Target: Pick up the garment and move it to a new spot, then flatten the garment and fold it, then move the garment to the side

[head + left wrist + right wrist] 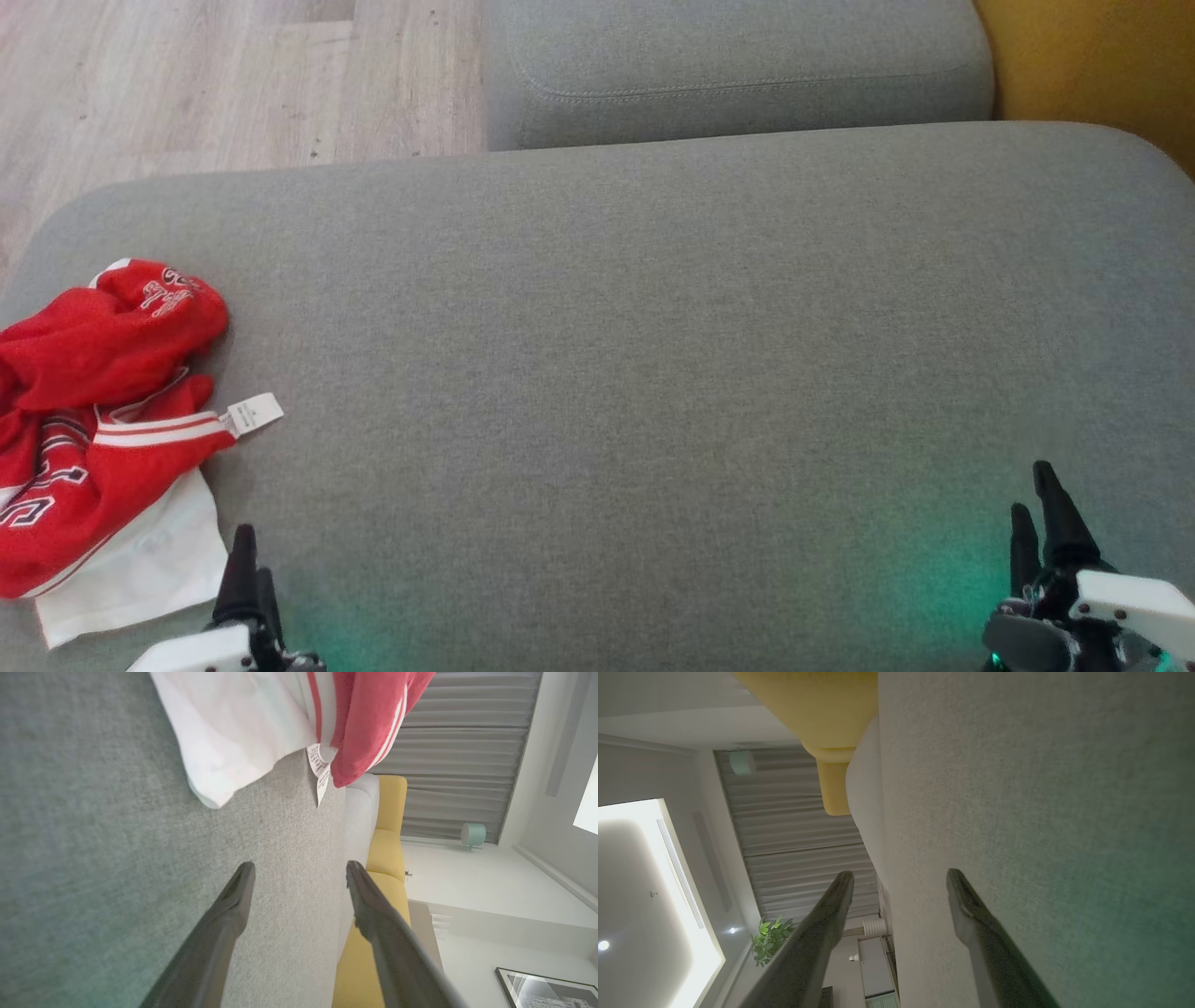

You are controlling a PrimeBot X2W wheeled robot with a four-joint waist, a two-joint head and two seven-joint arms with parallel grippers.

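Far left of the head view: red garment (93,411), crumpled, lying on the grey cushion (616,355) at its left edge, partly cut off by the frame. White lettering and white stripes on the red. A white layer (140,569) sticks out underneath on the near side (lining or second piece, cannot tell). White care label (254,413) pokes out to the right of the heap, flat on the cushion.

Just right of the white layer, at the bottom edge: left gripper (252,553), fingers pointing up the view, near the garment but not touching it. In the left wrist view the left gripper (300,865) has its fingers spread wide, nothing between them, grey fabric under them. Garment (369,714) and care label (320,765) lie ahead of the tips, apart from them.

Middle: bare grey cushion, faint green glow on it near each gripper. Behind it a second grey cushion (738,65); wood floor (187,84) at top left.

Lower right: right gripper (1030,487), well apart from the garment, over the cushion. In the right wrist view the right gripper (900,873) also has its fingers spread apart, holding nothing.

Top right corner: yellow upholstery (1092,65).
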